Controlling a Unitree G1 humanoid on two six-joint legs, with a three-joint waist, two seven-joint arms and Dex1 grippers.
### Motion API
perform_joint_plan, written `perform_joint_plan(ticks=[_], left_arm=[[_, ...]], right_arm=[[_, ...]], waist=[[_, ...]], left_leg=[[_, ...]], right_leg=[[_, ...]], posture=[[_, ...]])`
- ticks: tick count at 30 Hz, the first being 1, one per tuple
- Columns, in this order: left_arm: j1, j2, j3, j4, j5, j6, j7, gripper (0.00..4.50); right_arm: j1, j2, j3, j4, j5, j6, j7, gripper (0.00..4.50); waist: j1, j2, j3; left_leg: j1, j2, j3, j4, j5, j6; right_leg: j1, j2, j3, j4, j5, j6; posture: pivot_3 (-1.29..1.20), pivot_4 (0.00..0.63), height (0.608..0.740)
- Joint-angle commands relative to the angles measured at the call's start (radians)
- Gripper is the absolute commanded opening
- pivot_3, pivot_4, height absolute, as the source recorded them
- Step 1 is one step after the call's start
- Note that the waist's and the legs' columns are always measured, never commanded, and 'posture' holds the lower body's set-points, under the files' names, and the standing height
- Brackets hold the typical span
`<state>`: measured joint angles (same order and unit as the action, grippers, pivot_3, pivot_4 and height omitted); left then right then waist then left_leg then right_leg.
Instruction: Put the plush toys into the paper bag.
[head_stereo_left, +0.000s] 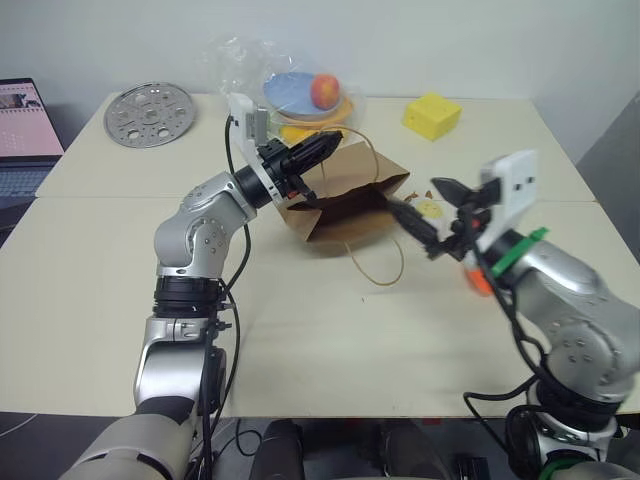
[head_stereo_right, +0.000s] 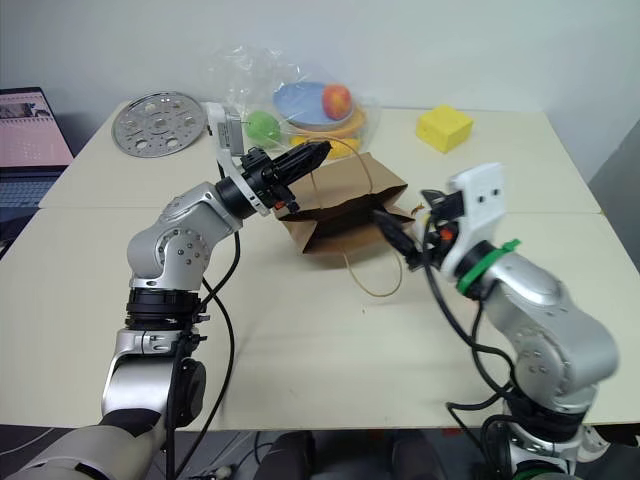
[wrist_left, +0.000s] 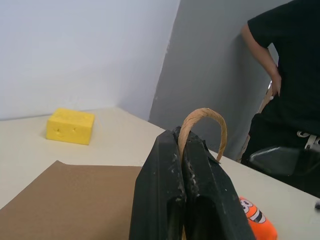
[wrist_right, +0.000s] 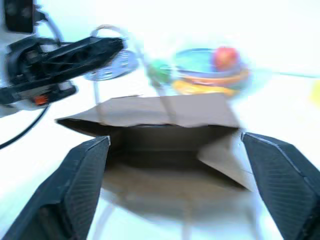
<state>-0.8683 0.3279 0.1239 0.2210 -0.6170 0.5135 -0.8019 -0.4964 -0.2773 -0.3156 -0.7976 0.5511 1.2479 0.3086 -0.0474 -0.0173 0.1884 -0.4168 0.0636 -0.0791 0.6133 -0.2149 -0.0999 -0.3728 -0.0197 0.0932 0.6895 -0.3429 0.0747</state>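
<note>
The brown paper bag (head_stereo_left: 350, 215) lies on its side mid-table, its dark mouth facing my right arm. My left gripper (head_stereo_left: 325, 143) is shut on the bag's upper loop handle (wrist_left: 205, 117) and holds the top side up. In front of the mouth, my right gripper (head_stereo_left: 412, 193) is open with nothing between its fingers, and the right wrist view looks into the bag (wrist_right: 165, 112). The orange carrot plush toy (head_stereo_left: 478, 280) lies on the table behind my right wrist. A pale toy with a yellow patch (head_stereo_left: 430, 208) lies just outside the mouth, partly hidden by my right fingers.
A yellow cheese-like block (head_stereo_left: 432, 115) sits at the back right. A clear plastic bag (head_stereo_left: 300, 95) with plates and fruit stands behind the paper bag. At the back left lie a perforated metal disc (head_stereo_left: 150, 113) and a laptop (head_stereo_left: 25, 120). A person (wrist_left: 285, 75) stands beyond the table's right side.
</note>
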Motion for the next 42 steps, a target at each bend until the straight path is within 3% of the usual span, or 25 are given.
perform_joint_plan(ticks=[1, 4, 5, 8, 12, 22, 25, 35, 38, 42], left_arm=[[-0.033, 0.007, 0.010, -0.026, -0.005, -0.015, -0.019, 0.00], [-0.047, 0.011, 0.008, -0.048, -0.016, 0.004, -0.023, 0.00], [-0.049, 0.014, 0.007, -0.051, -0.015, 0.006, -0.025, 0.00], [-0.053, 0.019, 0.007, -0.055, -0.015, 0.012, -0.026, 0.00], [-0.052, 0.022, 0.011, -0.067, -0.015, 0.021, -0.020, 0.00], [-0.034, 0.022, 0.013, -0.093, -0.017, 0.028, -0.008, 0.00], [-0.034, 0.026, 0.018, -0.097, -0.021, 0.031, -0.007, 0.00], [-0.031, 0.028, 0.013, -0.090, -0.013, 0.021, -0.013, 0.00], [-0.037, 0.038, 0.008, -0.066, 0.001, 0.010, -0.025, 0.00], [-0.039, 0.052, -0.007, -0.040, 0.025, -0.007, -0.051, 0.00]], right_arm=[[0.118, -0.054, -0.059, -0.011, -0.057, -0.009, -0.068, 4.47], [0.345, -0.110, -0.055, 0.078, -0.219, -0.095, -0.165, 4.47], [0.361, -0.075, -0.050, 0.099, -0.208, -0.106, -0.177, 4.47], [0.387, -0.013, -0.034, 0.153, -0.224, -0.148, -0.209, 4.47], [0.428, -0.028, -0.004, 0.196, -0.317, -0.237, -0.258, 4.47], [0.409, 0.000, 0.001, 0.307, -0.344, -0.378, -0.266, 4.47], [0.414, -0.011, -0.002, 0.302, -0.329, -0.415, -0.230, 3.86], [0.454, -0.077, -0.005, 0.269, -0.345, -0.501, -0.173, 0.22], [0.450, -0.138, 0.009, 0.229, -0.330, -0.550, -0.104, 0.02], [0.381, -0.202, 0.017, 0.091, -0.070, -0.458, 0.097, 0.02]], waist=[[-0.001, 0.000, 0.000], [0.022, -0.004, -0.002], [0.021, -0.003, -0.002], [0.004, -0.002, -0.001], [-0.003, -0.002, -0.002], [-0.003, -0.002, -0.002], [-0.003, -0.002, -0.002], [-0.002, -0.002, -0.002], [-0.002, -0.002, -0.002], [-0.010, -0.002, -0.002]], left_leg=[[0.000, 0.000, 0.000, 0.000, 0.000, 0.000], [0.000, 0.000, -0.002, 0.000, 0.000, 0.000], [-0.001, 0.000, -0.002, -0.001, 0.000, 0.000], [-0.002, -0.001, 0.002, 0.000, 0.001, -0.002], [0.001, -0.001, 0.002, 0.000, 0.001, 0.000], [0.001, -0.001, 0.001, 0.000, 0.002, -0.001], [0.001, -0.001, 0.001, 0.000, 0.002, -0.001], [0.001, -0.001, 0.001, 0.001, 0.002, -0.001], [0.001, -0.001, 0.001, 0.001, 0.002, -0.001], [0.002, -0.001, 0.001, 0.002, 0.002, 0.000]], right_leg=[[0.000, 0.000, 0.000, 0.000, 0.000, 0.000], [0.002, 0.000, -0.002, -0.002, 0.000, 0.000], [0.002, 0.000, -0.002, -0.005, 0.000, 0.000], [-0.001, -0.001, 0.003, -0.003, 0.000, 0.000], [-0.001, 0.000, 0.003, 0.002, 0.000, 0.000], [0.000, 0.000, 0.003, 0.004, 0.000, 0.000], [-0.001, 0.000, 0.003, 0.004, 0.000, 0.000], [0.000, 0.000, 0.003, 0.004, 0.000, 0.000], [0.000, 0.000, 0.003, 0.005, 0.000, 0.000], [0.000, 0.001, 0.003, 0.006, 0.000, 0.000]], posture=[[0.00, 0.150, 0.740], [0.00, 0.150, 0.740], [0.00, 0.150, 0.740], [0.00, 0.150, 0.740], [0.00, 0.150, 0.740], [0.00, 0.150, 0.740], [0.00, 0.150, 0.740], [0.00, 0.150, 0.740], [0.00, 0.150, 0.740], [0.00, 0.150, 0.740]])
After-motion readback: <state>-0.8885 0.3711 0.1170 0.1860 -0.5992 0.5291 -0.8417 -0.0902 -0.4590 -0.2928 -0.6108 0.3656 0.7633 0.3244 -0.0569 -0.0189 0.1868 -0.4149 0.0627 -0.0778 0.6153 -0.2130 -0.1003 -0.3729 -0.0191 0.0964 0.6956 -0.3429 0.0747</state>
